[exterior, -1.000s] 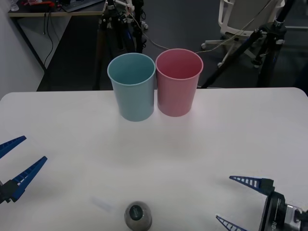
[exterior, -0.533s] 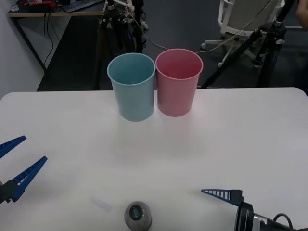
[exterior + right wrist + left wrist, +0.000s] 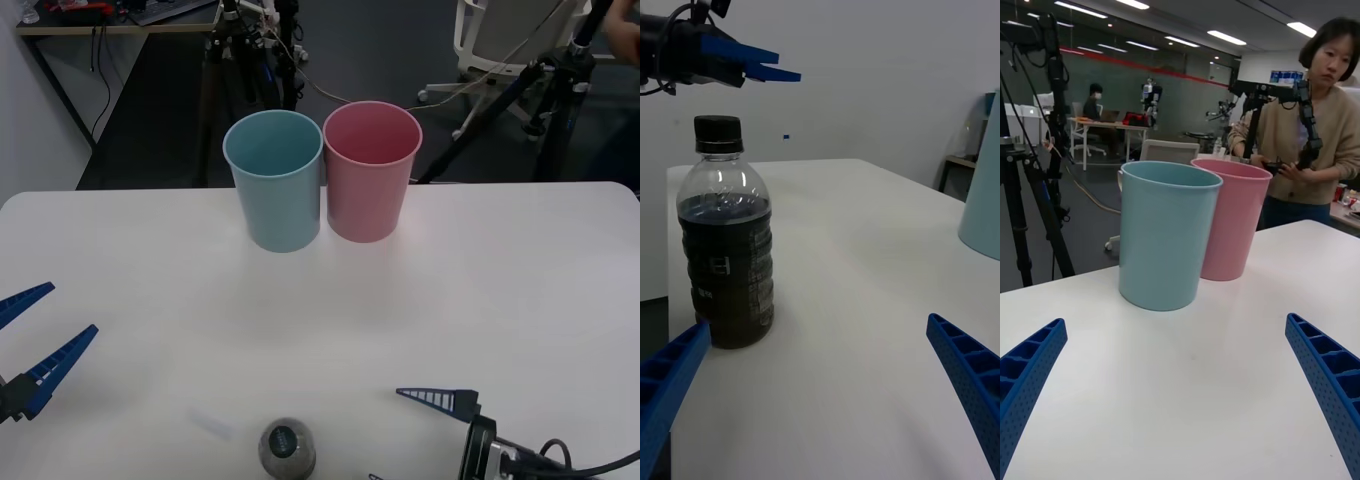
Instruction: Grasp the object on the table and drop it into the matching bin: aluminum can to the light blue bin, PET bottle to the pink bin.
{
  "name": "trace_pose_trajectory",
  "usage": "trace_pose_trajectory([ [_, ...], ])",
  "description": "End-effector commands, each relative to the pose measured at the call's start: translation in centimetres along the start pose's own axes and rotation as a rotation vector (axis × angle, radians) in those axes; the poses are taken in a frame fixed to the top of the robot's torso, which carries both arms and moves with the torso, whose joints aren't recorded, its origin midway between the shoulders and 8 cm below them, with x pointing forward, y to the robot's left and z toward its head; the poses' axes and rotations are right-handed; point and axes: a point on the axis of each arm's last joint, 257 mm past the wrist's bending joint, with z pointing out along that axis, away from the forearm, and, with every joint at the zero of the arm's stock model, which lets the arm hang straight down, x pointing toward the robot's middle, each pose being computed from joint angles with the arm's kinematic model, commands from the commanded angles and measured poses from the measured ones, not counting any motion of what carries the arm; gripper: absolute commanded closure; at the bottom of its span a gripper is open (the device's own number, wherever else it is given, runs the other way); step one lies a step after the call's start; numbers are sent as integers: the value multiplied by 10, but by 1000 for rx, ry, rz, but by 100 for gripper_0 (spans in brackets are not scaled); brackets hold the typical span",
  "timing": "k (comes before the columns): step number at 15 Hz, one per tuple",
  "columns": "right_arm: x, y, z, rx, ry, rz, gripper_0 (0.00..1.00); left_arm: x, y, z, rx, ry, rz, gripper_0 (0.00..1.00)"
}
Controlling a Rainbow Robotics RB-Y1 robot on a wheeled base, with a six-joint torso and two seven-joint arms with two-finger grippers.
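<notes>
Right wrist view: the PET bottle [image 3: 726, 240] is approached by the spread right gripper [image 3: 820, 382]; closure around it is needed next, then the pink bin [image 3: 370, 170].

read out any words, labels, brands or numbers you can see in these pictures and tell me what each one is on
None can be read.
PET bottle: pale marks on its dark lower body, too small to read.
Bottle cap: a faint mark on top, too blurred to read.
Light blue bin and pink bin: plain, no print.
</notes>
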Motion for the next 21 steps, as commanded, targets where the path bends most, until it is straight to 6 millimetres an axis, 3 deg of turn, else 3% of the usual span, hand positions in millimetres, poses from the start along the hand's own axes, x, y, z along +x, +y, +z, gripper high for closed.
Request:
trace_pose_trajectory([
  [1, 1, 23, 15, -46, -8, 12, 0, 0, 0, 0, 0, 0, 0, 0],
  [5, 1, 42, 24, -85, -15, 3, 0, 0, 0, 0, 0, 0, 0, 0],
  [21, 4, 59, 93, -43, 4, -14, 0, 0, 0, 0, 0, 0, 0, 0],
])
